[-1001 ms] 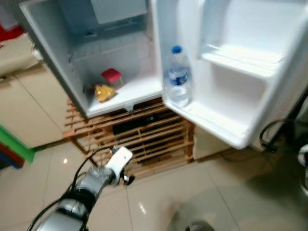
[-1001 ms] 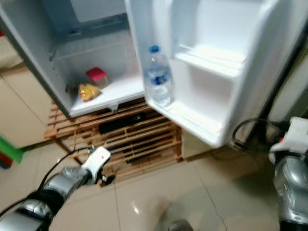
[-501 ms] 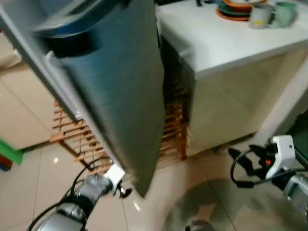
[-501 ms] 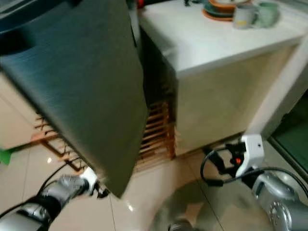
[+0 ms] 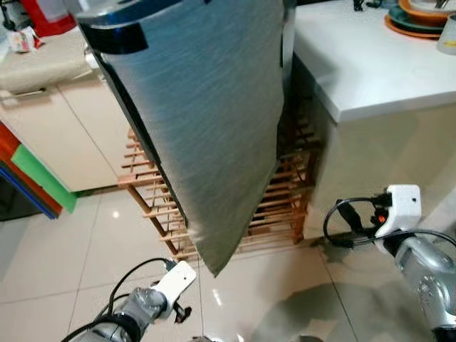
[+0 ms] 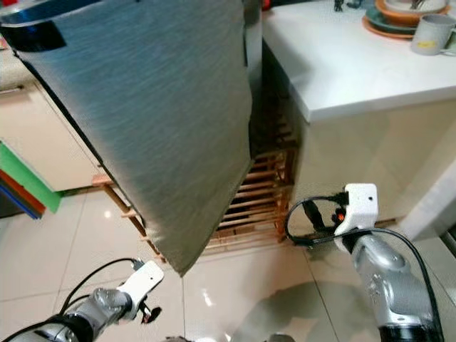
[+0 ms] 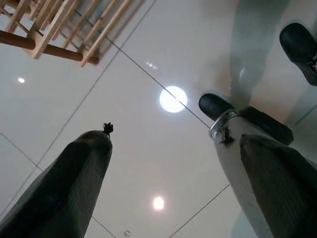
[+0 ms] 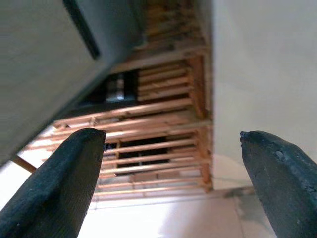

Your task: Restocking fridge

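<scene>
**Fridge door partly open, both tools low and empty**

The fridge (image 5: 206, 121) stands with its grey door facing the camera, partly open, though nothing of the inside can be seen. It rests on a slatted wooden pallet (image 5: 285, 206), whose rails show below and to the right of the door's lower corner. Just beside the fridge on the right is a white desk (image 6: 335, 64), carrying a stack of plates (image 6: 399, 16) and a grey mug (image 6: 431, 34) near its far edge. To the left runs a cream cabinet (image 5: 64, 142) with green, red and blue panels (image 5: 35, 182) leaning low against it.

The left tool (image 7: 173, 163) hangs near the glossy tiled floor (image 5: 85, 249), below the door's corner and apart from it. Its two black fingers (image 7: 64, 183) stand spread wide with only tiles and ceiling-light reflections between them (a dark shoe-like foot and a silver leg show beyond).

The right tool (image 8: 171, 163) is held low in front of the desk's side wall, pointing toward the pallet. Its fingers (image 8: 59, 173) are likewise spread apart, holding nothing; between them lie the pallet slats, with the grey door edge on one side and the pale desk wall on the other. A black cable loops at that wrist (image 5: 395, 214).
</scene>
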Controlling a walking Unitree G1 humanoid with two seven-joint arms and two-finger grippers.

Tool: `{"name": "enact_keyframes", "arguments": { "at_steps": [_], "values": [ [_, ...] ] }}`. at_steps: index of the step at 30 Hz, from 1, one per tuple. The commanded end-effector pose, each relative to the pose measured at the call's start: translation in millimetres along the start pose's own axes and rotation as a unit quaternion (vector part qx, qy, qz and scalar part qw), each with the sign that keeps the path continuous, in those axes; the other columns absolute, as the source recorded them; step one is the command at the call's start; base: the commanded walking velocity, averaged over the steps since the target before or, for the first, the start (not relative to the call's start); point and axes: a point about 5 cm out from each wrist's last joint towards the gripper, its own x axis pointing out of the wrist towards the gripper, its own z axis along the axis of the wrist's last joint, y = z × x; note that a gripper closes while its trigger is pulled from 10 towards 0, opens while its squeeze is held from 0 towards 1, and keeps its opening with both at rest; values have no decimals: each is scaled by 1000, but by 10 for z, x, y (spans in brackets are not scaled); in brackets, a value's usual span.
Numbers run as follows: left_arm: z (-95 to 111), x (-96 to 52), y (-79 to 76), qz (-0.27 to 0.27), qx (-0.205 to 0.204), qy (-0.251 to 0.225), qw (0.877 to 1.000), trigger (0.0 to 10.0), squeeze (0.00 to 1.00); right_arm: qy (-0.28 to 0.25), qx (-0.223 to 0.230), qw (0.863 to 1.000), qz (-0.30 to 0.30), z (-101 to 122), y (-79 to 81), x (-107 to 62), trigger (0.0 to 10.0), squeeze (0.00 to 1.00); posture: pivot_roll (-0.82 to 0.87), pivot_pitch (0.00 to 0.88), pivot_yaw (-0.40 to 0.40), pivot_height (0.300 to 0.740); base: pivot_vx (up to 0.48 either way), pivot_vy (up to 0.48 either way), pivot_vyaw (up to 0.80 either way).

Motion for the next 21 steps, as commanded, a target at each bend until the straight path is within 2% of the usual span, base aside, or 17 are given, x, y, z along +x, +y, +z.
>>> {"name": "enact_keyframes", "arguments": {
  "at_steps": [1, 2, 3, 4, 5, 7, 8, 11, 16, 18, 21],
  "values": [
    [7, -8, 43, 12, 9, 5, 1000, 10000, 0, -12, -6, 1000, 15, 56, 98, 64, 10000, 0, -167, 0, 134, 740, 0, 0, 0],
    [29, -5, 44, 16, 24, 4, 1000, 10000, 0, -18, -3, 999, 26, 83, 154, 85, 10000, 0, -161, 0, 130, 740, 0, 0, 0],
    [84, -5, 67, 33, 70, -1, 997, 10000, 0, -24, 3, 999, 39, 112, 212, 105, 10000, 0, -159, 0, 127, 740, 0, 0, 0],
    [201, -5, 94, 58, 152, -12, 987, 10000, 0, -30, 8, 998, 56, 143, 275, 125, 10000, 0, -150, 0, 121, 740, 0, 0, 0],
    [267, -6, 98, 58, 189, -18, 980, 10000, 0, -32, 8, 997, 63, 156, 303, 137, 10000, 0, -142, 0, 117, 740, 0, 0, 0],
    [361, -9, 97, 41, 244, -19, 969, 10000, 0, -33, 10, 996, 78, 174, 351, 169, 10000, 0, -121, 0, 106, 740, 0, 0, 0],
    [370, -11, 101, 39, 252, -18, 967, 10000, 0, -33, 10, 996, 81, 175, 360, 177, 10000, 0, -121, 0, 106, 740, 0, 0, 0],
    [242, -39, 173, 22, 316, 24, 948, 10000, 0, -35, 5, 995, 97, 217, 418, 231, 10000, 0, -91, 0, 94, 740, 0, 0, 0],
    [104, -44, 164, 4, 312, 50, 949, 10000, 0, -48, 12, 992, 115, 309, 493, 318, 10000, 0, -67, 0, 82, 740, 0, 0, 0],
    [107, -18, 82, -8, 299, 46, 953, 10000, 0, -59, 12, 988, 140, 397, 602, 361, 10000, 0, -56, 0, 77, 740, 0, 0, 0],
    [113, -8, 48, -13, 291, 43, 956, 10000, 0, -65, 13, 986, 151, 433, 648, 378, 10000, 0, -54, 0, 76, 740, 0, 0, 0]
  ]
}}
